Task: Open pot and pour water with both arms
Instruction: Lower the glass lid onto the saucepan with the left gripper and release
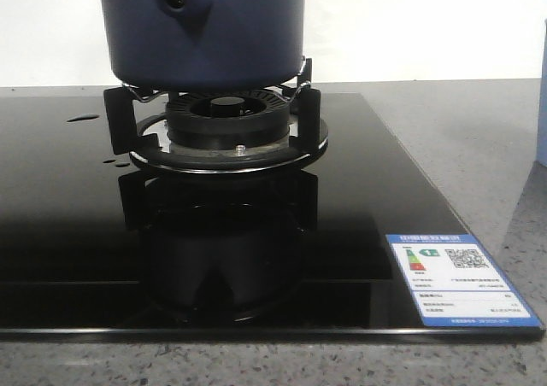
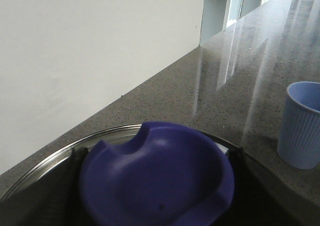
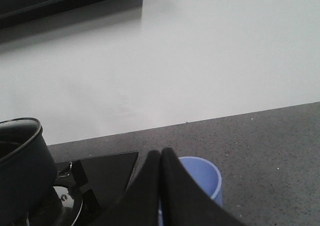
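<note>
Grey speckled worktop (image 1: 479, 147) against a white wall.
The pot (image 1: 205, 27) sits on the burner (image 1: 226, 125); right end effector (image 3: 161, 186) fingers pressed together above the cup (image 3: 202, 176); left end effector fingers closed on the blue lid.

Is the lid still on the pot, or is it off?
Off. In the right wrist view the pot shows an open rim with a dark inside. The left wrist view shows a blue lid filling the foreground.

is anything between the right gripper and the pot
Nothing visible blocks it. In the right wrist view the right gripper, fingers closed together, hangs over the pale blue cup, with bare black cooktop between it and the pot.
</note>
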Available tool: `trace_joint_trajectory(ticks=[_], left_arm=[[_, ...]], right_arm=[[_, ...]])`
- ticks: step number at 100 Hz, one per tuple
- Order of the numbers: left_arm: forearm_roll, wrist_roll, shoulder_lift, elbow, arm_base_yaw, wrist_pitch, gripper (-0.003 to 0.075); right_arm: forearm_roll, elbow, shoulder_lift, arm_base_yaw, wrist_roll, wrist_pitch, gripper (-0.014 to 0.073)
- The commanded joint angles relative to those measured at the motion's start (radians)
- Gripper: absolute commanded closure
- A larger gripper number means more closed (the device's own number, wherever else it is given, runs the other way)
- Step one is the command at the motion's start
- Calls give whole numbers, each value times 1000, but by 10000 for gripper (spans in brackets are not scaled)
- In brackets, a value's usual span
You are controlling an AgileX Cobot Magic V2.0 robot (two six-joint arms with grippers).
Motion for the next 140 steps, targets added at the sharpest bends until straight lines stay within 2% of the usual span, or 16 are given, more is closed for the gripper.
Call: trace_joint_trajectory(ticks=[1,12,49,84,91,98,103,114,132,140], left_arm=[[-96,-3,-38,-28,-7,34,136],[-177,-3,-38,-33,-7,71,136],[-177,-3,-45,-74,-7,147,151],[-175,-14,-130,-74,54,148,263],[-168,-41,-157,-74,77,148,300],[-128,-66,-192,-74,100,152,375],[-73,-72,-224,-74,114,172,467],[106,-116,-294,-74,144,243,741],[386,-257,-440,-19,163,329,739],[426,-321,-517,44,163,317,739]], right_arm=[[4,-36,8,-6,-1,-74,664],[4,-36,8,-6,-1,-73,664],[4,-36,8,-6,-1,-40,664],[4,-36,8,-6,-1,-23,664],[4,-36,8,-6,-1,-23,664],[4,-36,8,-6,-1,-22,664],[4,-36,8,-6,-1,-19,664],[4,-36,8,-6,-1,4,664],[4,-36,8,-6,-1,88,667],[4,-36,8,-6,-5,105,668]])
